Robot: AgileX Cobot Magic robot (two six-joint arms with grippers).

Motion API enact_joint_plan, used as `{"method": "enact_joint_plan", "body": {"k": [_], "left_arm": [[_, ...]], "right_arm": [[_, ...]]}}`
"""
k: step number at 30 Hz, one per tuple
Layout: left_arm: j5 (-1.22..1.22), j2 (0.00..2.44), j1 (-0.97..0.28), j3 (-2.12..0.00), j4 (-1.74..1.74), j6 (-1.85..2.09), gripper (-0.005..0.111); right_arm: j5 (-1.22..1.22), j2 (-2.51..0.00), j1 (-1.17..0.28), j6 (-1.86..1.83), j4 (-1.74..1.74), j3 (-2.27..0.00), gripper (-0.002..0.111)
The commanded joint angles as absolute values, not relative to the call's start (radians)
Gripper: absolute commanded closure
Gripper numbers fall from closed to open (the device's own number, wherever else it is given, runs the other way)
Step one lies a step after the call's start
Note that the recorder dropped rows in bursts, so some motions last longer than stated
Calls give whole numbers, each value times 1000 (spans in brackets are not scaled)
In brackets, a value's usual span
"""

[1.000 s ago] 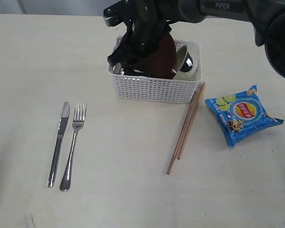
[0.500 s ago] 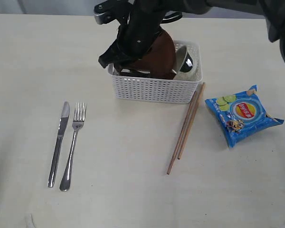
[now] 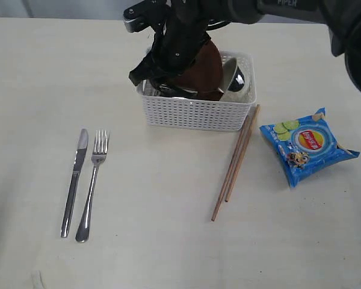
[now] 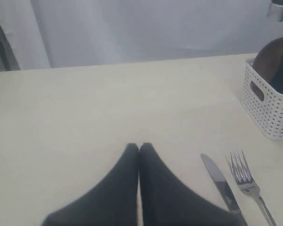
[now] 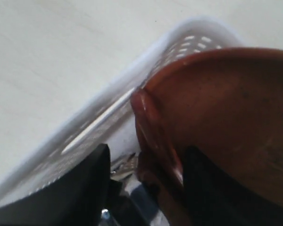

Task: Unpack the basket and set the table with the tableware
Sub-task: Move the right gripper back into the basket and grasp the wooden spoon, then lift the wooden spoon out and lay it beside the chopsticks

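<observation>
Knife [image 3: 73, 180] and fork [image 3: 91, 186] lie side by side on the worktop [image 3: 168, 253], and the chopsticks [image 3: 236, 161] sit just beside the basket [image 3: 195, 113], so it looks like a third of the job is done. The brown plate [image 3: 201, 69], the bowl [image 3: 245, 93] and the spoon [image 5: 148, 122] are all still in the basket. The right fingers [image 5: 92, 188] are down inside, spread either side of the spoon and plate rim, nothing pinched yet. The left fingers [image 4: 125, 188] are pressed together, idle beside the knife. Against a second ago, the right arm has lifted slightly and slid along the basket; the laid pieces and the chip packet [image 3: 304, 147] haven't budged.
</observation>
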State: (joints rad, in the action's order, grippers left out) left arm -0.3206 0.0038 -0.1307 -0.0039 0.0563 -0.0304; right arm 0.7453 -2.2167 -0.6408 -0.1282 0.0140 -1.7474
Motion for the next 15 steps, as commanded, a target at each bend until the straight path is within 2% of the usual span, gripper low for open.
{"method": "enact_joint_plan", "body": {"k": [1, 9, 11, 15], "left_arm": [[-320, 0, -129, 0, 54, -31, 106], [-320, 0, -129, 0, 54, -31, 106], [-320, 0, -129, 0, 54, -31, 106], [-320, 0, -129, 0, 54, -31, 106]], "right_arm": [[764, -2250, -641, -117, 21, -1744, 62], [775, -2272, -641, -112, 11, -1744, 63], [775, -2272, -641, -112, 6, -1744, 73], [775, -2272, -641, -112, -7, -1744, 108]]}}
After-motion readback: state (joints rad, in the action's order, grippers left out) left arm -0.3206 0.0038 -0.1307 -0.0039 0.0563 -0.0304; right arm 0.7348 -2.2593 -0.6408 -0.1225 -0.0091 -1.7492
